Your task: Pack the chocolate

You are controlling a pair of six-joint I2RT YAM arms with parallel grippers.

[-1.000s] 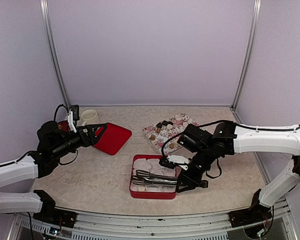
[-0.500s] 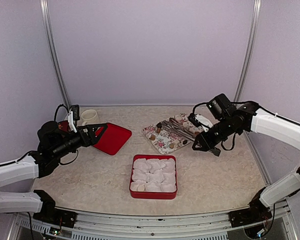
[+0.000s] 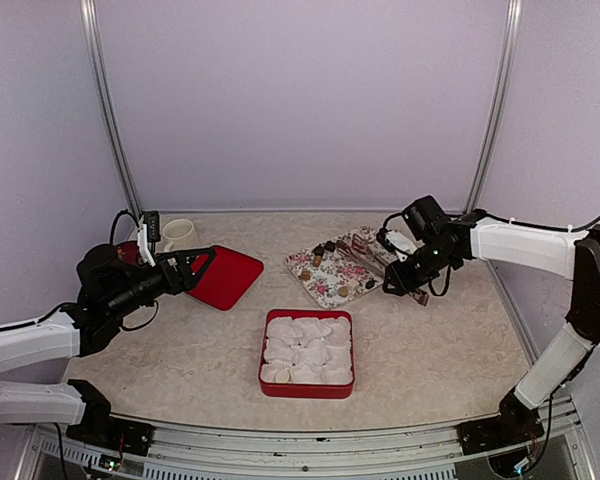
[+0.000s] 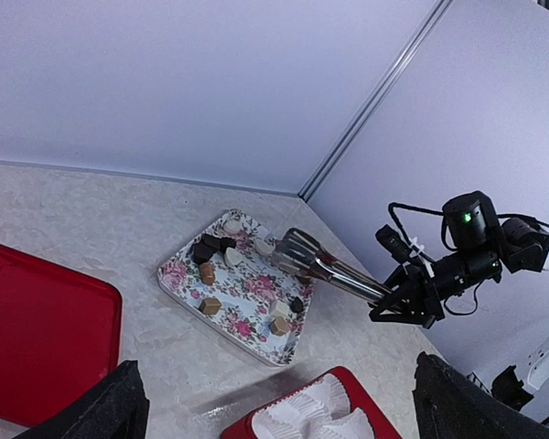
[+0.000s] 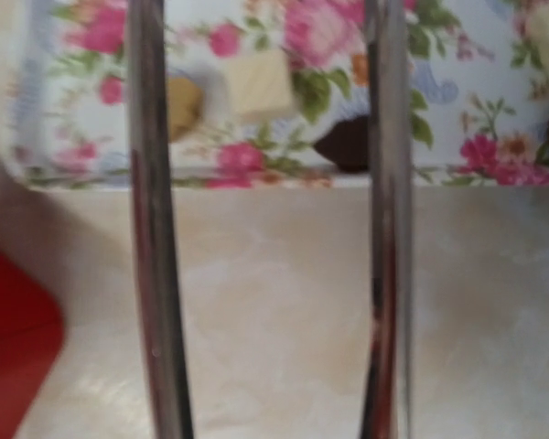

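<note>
Tongs [image 3: 375,262] are gripped by the right end effector [image 3: 408,278], tips spread over the tray [image 3: 302,270] where the chocolate [image 3: 321,252] lies. One piece should be straddled squarely before any gentle squeeze. The left end effector [image 3: 200,268] is seen wide open near the lid [image 3: 225,278].

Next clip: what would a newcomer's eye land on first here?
The metal tongs gripped by the right pincer, their tips over the floral tray of small chocolates at the back right. Next, the red box of white paper cups at centre front.
</note>
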